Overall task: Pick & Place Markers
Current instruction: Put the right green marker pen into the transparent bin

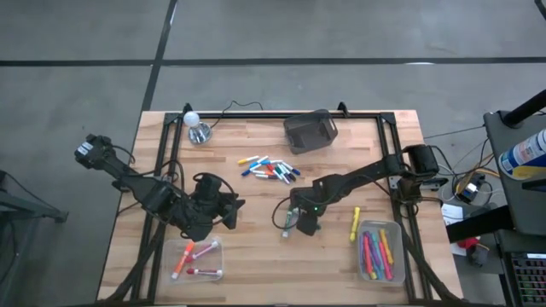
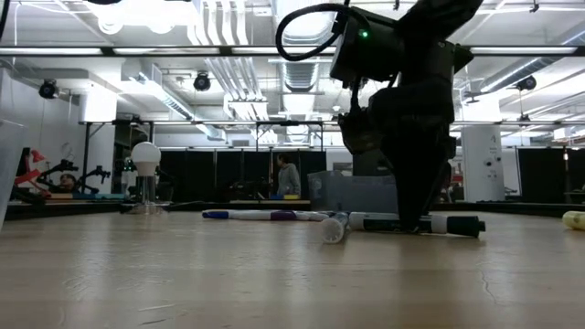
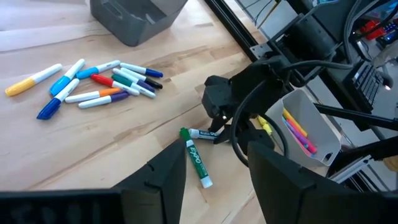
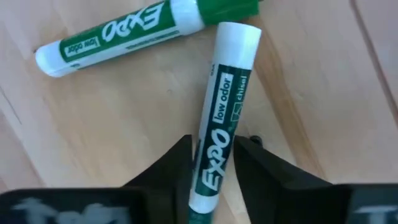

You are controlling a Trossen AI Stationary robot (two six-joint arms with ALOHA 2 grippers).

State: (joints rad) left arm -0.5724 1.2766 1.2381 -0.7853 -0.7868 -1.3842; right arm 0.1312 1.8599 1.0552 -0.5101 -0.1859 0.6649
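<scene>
Since the green marker [image 4: 214,118] is looking light, stiff and slick, I am squeezing it mid-barrel with the right gripper [image 4: 211,163], low over mid-table beside a second green marker [image 4: 118,32]. The left gripper [image 3: 211,171] is waiting, parted and empty. The right tray [image 1: 362,230] is holding several markers; the left tray [image 1: 218,256] is holding two.

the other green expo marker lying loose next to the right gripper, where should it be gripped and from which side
Grip the loose green-and-white Expo marker around the middle of its barrel, coming straight down from above with the fingers across its length. It lies flat on the wooden table, so only its long sides are free. The right gripper is shut on the first green Expo marker, so the open left gripper seems better placed.
</scene>
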